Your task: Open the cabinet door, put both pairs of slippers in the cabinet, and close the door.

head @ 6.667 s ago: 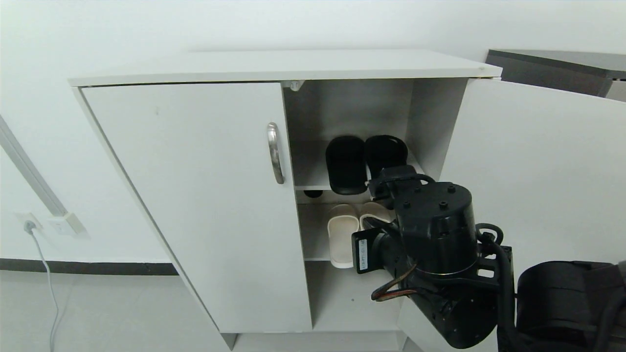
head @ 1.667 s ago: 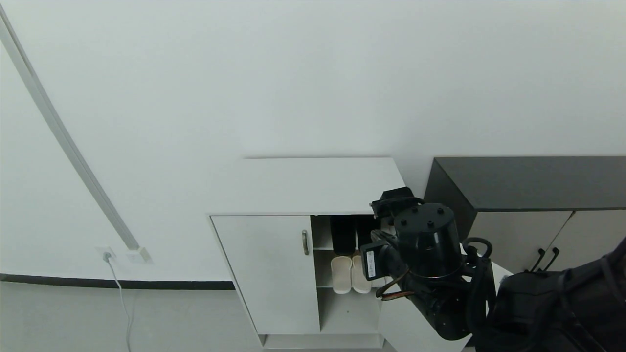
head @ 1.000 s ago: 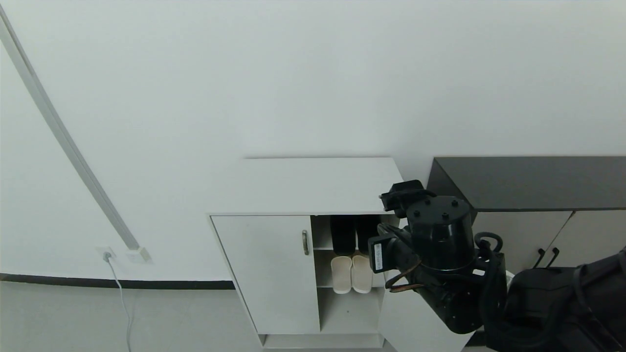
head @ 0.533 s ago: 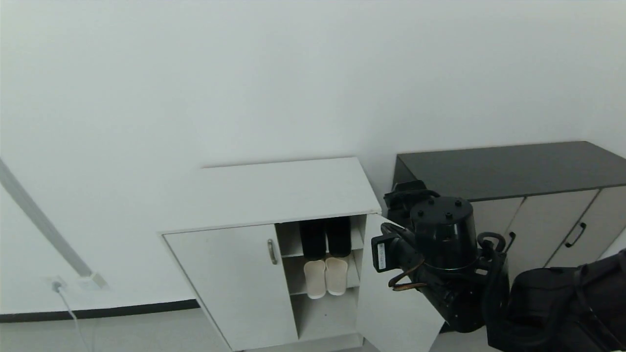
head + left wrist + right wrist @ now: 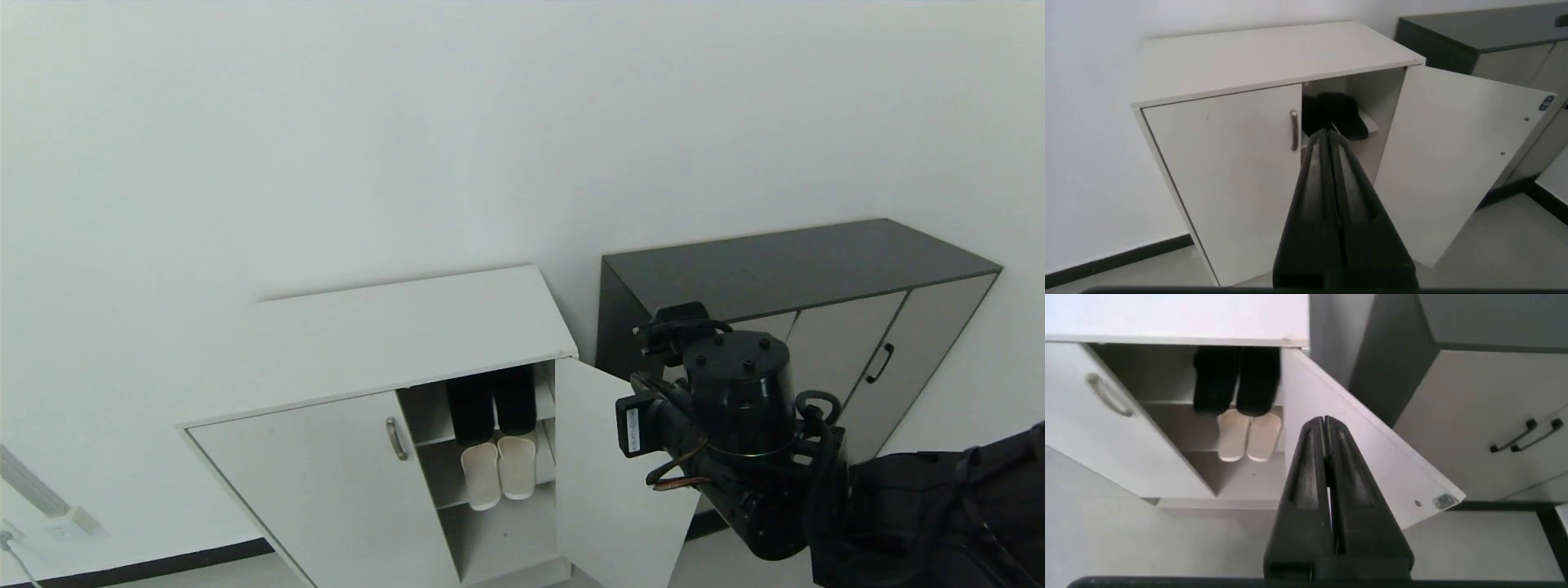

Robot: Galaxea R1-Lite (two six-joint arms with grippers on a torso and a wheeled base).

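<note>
The white cabinet (image 5: 392, 327) stands against the wall with its left door shut and its right door (image 5: 612, 482) swung open. Black slippers (image 5: 490, 408) rest on the upper shelf and white slippers (image 5: 498, 469) on the shelf below. My right arm hangs in front of the open door, to its right. The right gripper (image 5: 1327, 425) is shut and empty, pointing at the open door (image 5: 1372, 449), with the white slippers (image 5: 1249, 434) beyond. The left gripper (image 5: 1328, 135) is shut and empty, well back from the cabinet front, in line with the left door's handle (image 5: 1293, 130).
A grey cabinet with a dark top (image 5: 792, 261) stands right beside the white one, its doors shut. A wall socket (image 5: 61, 523) sits low at the far left. Bare floor lies in front of both cabinets.
The head camera has backed away and swung right, so the white cabinet shows smaller and farther left. Slippers stay on their shelves. The right arm keeps its place in the picture.
</note>
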